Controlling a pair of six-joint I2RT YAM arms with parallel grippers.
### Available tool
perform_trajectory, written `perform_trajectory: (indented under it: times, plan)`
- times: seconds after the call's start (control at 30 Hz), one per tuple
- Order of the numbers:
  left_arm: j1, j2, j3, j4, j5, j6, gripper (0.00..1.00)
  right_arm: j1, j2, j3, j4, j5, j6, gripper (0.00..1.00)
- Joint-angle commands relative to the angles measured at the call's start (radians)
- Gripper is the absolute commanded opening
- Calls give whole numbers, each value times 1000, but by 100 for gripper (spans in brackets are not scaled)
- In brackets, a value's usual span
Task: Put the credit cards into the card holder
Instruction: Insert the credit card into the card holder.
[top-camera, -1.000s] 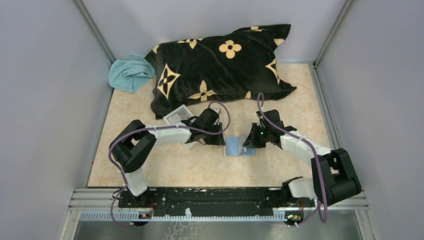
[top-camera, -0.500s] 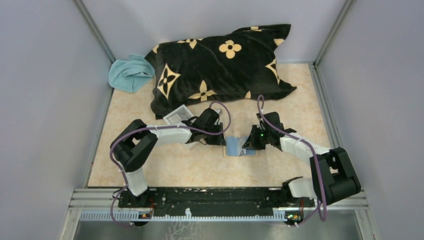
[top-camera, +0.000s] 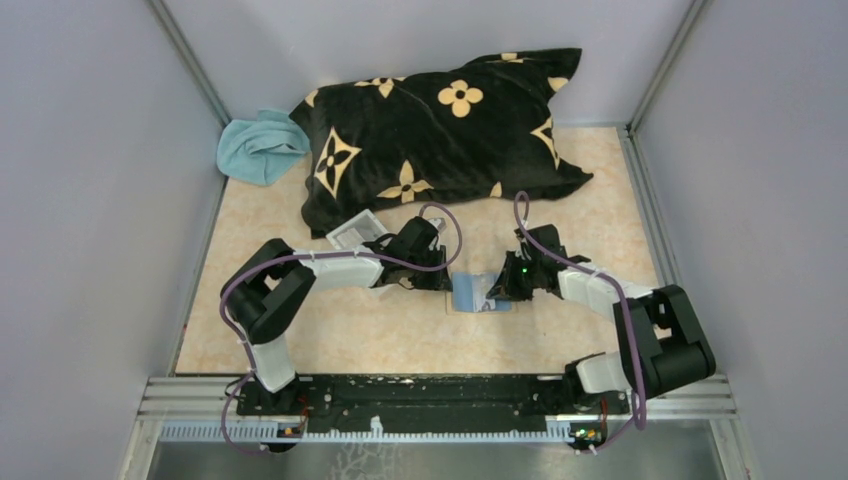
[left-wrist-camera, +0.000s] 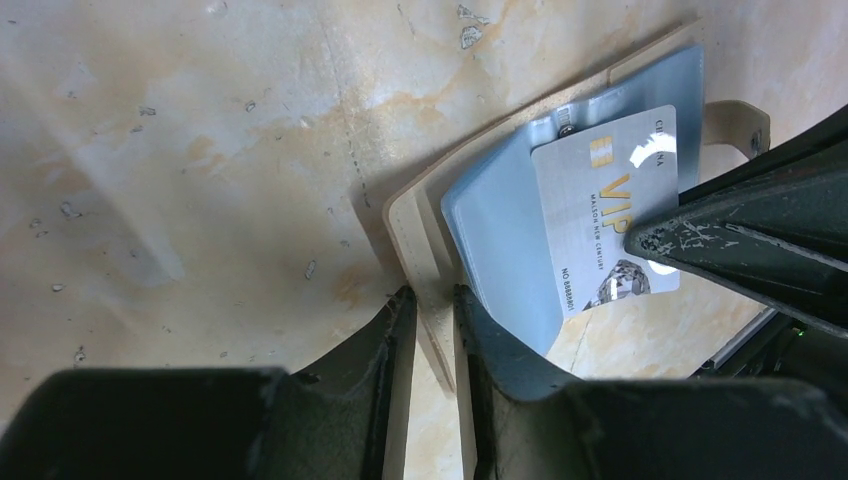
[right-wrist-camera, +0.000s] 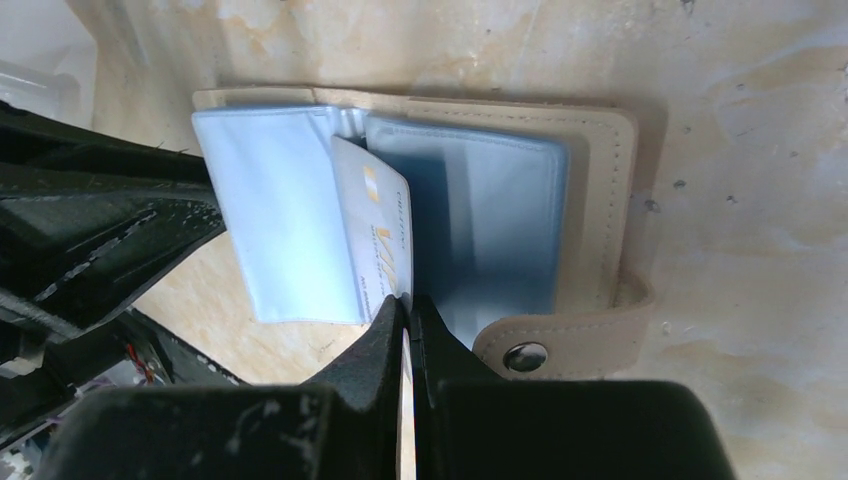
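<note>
The tan card holder (top-camera: 470, 295) lies open on the table between my two grippers. My left gripper (left-wrist-camera: 432, 298) is slightly open around its tan left edge (left-wrist-camera: 408, 215); it also shows in the top view (top-camera: 441, 282). My right gripper (right-wrist-camera: 408, 303) is shut on a silver VIP credit card (right-wrist-camera: 372, 225), held on edge between the light blue-grey pocket leaves (right-wrist-camera: 280, 220). The card (left-wrist-camera: 605, 200) overlaps the pockets in the left wrist view. The tab and snap stud (right-wrist-camera: 526, 356) lie right of my right fingers. No other cards show.
A clear shallow tray (top-camera: 352, 232) sits behind the left wrist. A black pillow with tan flowers (top-camera: 440, 125) fills the back, and a teal cloth (top-camera: 258, 148) lies at the back left. Grey walls close both sides.
The right arm has barely moved with the card. The left arm and the card holder stay where they were.
</note>
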Motion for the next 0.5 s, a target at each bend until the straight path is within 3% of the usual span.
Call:
perform_trajectory:
  times: [0.0,0.47]
  plan:
    - [-4,80,-64,-177,-91,50,29,5,51,8,22,52,-25,0]
    - [-4,1,-39,-342,-210,20,36,5,89,13,21,72,-29,0]
